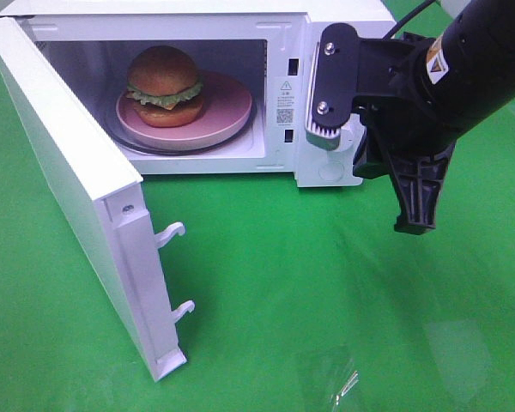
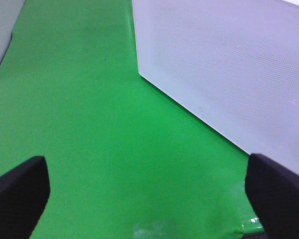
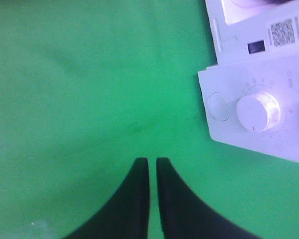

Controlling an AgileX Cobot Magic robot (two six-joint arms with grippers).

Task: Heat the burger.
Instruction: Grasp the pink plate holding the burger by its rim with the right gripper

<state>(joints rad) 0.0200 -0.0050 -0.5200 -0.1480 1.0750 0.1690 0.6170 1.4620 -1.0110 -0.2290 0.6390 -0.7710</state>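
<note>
The burger [image 1: 164, 84], with glossy brown buns, green lettuce and cheese, sits on a pink plate [image 1: 227, 107] inside the white microwave [image 1: 240, 7], whose door [image 1: 60, 154] hangs wide open to the left. My right gripper [image 1: 415, 225] points down at the green cloth in front of the microwave's control panel. In the right wrist view this gripper [image 3: 152, 159] is shut with nothing between its fingers. The left gripper [image 2: 145, 159] is open and empty, low over the cloth beside the outer face of the door [image 2: 229, 64]. It does not show in the exterior view.
A round dial [image 3: 257, 110] and a round button [image 3: 219, 106] are on the control panel, close to my right gripper. Two latch hooks [image 1: 170, 232] stick out of the door's free edge. Green cloth [image 1: 309, 292] covers the table.
</note>
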